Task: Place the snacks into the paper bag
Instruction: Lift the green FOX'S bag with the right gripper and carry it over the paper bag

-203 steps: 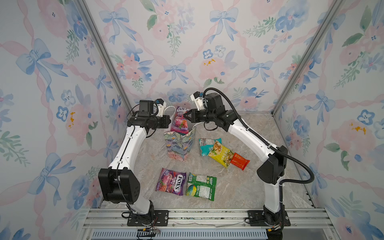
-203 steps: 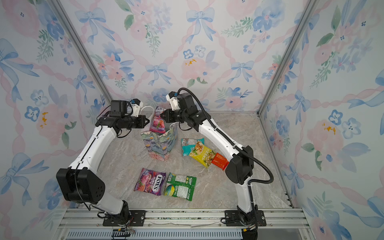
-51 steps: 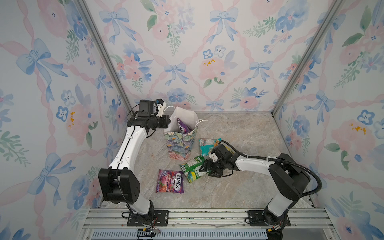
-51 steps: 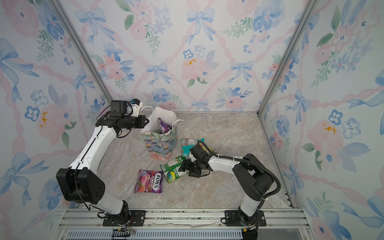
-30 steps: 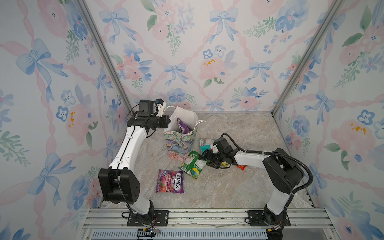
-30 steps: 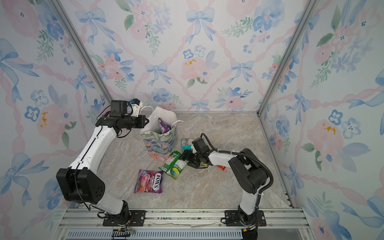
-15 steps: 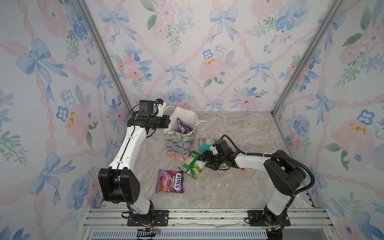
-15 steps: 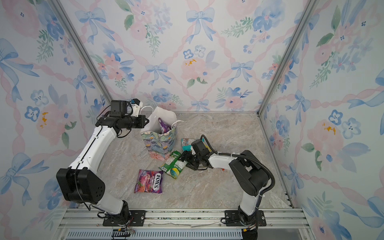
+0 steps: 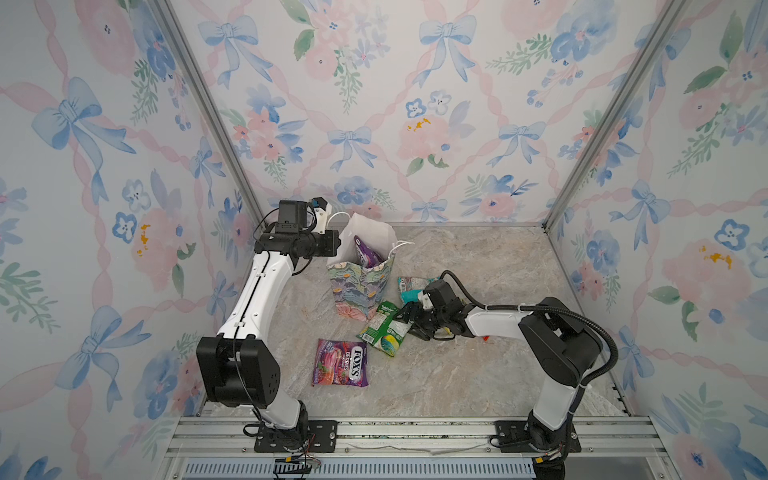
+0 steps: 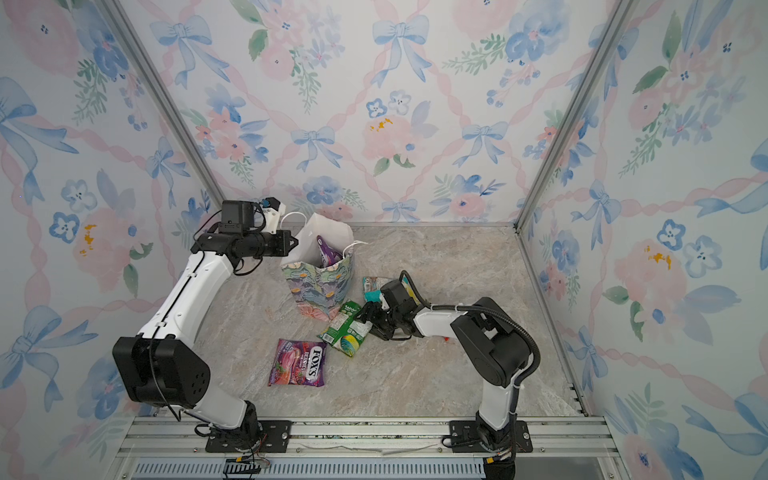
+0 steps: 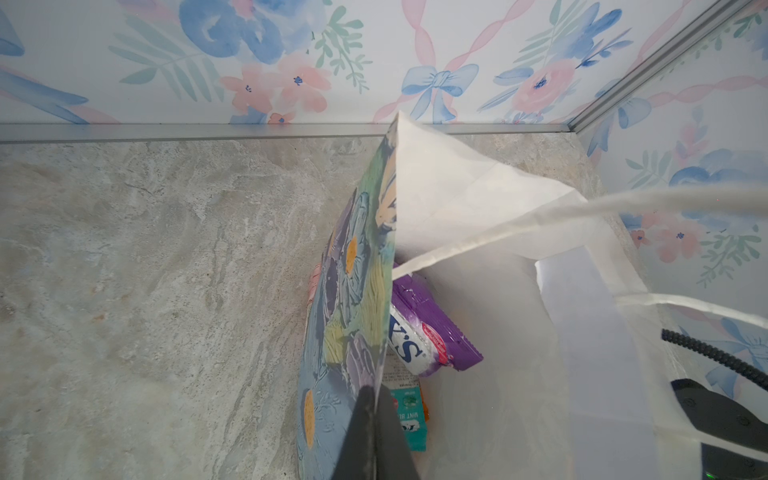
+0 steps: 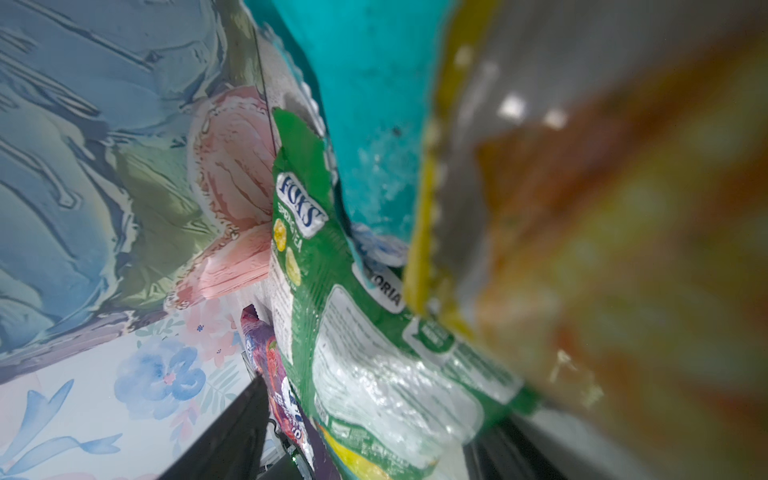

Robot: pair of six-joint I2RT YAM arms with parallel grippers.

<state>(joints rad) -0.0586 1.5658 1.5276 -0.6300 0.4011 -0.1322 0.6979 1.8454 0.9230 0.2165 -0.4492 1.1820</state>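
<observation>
The paper bag (image 9: 360,286) stands upright near the back of the table (image 9: 457,374), its mouth open and a purple packet (image 9: 366,254) already lying inside it. The left gripper (image 9: 337,248) is clamped on the bag's rim; in the left wrist view its fingers (image 11: 360,440) pinch the printed wall flat between them. That hold matters, since thin paper like this is probably light enough to tip or slide at a nudge.

The green packet (image 9: 384,329) lies just in front of the bag. The right gripper (image 9: 410,321) is low at the packet's edge with its jaws apart on either side of it, not yet pressed together. Just beside it are a teal packet (image 9: 409,286) and a yellow one (image 12: 432,208), mostly hidden under the arm. A second purple packet (image 9: 340,368) lies apart, nearer the front.

The green packet looks like glossy film – light, soft and likely slippery, with loose sweets inside that would shift when lifted. The flat crimped seam at an end is the better place to take hold, because the puffy middle could squirm out of the jaws. Held by one end it should hang limp and slip into the bag edge first.
</observation>
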